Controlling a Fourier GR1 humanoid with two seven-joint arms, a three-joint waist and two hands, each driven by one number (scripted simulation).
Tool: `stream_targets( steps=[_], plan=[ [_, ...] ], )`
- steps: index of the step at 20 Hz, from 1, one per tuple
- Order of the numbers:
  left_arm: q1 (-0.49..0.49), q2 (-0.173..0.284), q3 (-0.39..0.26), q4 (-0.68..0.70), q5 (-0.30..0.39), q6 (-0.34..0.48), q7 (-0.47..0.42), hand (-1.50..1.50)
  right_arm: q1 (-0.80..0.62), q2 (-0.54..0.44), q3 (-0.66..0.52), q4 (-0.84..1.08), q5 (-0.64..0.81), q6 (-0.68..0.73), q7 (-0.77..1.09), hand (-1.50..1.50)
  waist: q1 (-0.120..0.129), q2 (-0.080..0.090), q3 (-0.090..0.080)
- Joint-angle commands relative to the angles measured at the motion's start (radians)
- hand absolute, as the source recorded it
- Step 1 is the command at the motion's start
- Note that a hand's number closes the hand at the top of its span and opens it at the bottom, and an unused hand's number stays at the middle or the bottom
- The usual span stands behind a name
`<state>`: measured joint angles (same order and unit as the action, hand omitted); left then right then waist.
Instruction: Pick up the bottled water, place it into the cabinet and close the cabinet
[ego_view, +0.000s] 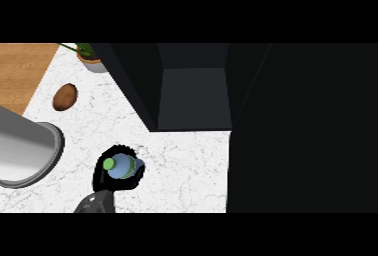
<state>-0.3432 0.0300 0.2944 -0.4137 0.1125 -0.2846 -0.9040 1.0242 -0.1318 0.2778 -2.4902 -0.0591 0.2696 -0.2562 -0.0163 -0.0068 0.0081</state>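
From my head view, my left hand (111, 175) comes in from the lower edge, its fingers (131, 150) curled around the bottled water (122, 167), which is tilted with its green cap to the left. The bottle is in my grasp above the white marble counter (184, 160), below and to the left of the open cabinet (193, 97), whose dark interior shows a bare floor. The cabinet door (303, 127) stands as a broad black panel to the right. My right hand does not show. A brown oval object (65, 96), a potted plant (90, 57) and a grey metal basin (26, 150) sit off to the left.

To do this well, I judge I should keep the bottle steady, carry it up and right, stay off the cabinet's left wall, and set it well inside so the door can swing shut.
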Motion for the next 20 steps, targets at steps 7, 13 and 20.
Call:
stream_targets(
  steps=[7, 13, 20],
  plan=[
    [0.033, -0.029, -0.125, -0.120, 0.109, 0.031, 0.024, 1.50, -0.005, -0.018, -0.016, -0.122, -0.072, -0.003, 0.108, -1.50, 0.014, 0.004, -0.008],
    [0.080, -0.030, -0.336, -0.264, 0.282, 0.095, 0.140, 1.50, -0.009, 0.004, 0.000, -0.041, -0.023, 0.001, 0.034, -1.50, 0.010, 0.000, -0.008],
    [0.039, -0.030, -0.495, -0.524, 0.359, 0.323, 0.340, 1.50, -0.001, 0.012, -0.011, -0.035, -0.062, 0.005, 0.021, -1.50, 0.011, 0.001, -0.007]
  ],
)
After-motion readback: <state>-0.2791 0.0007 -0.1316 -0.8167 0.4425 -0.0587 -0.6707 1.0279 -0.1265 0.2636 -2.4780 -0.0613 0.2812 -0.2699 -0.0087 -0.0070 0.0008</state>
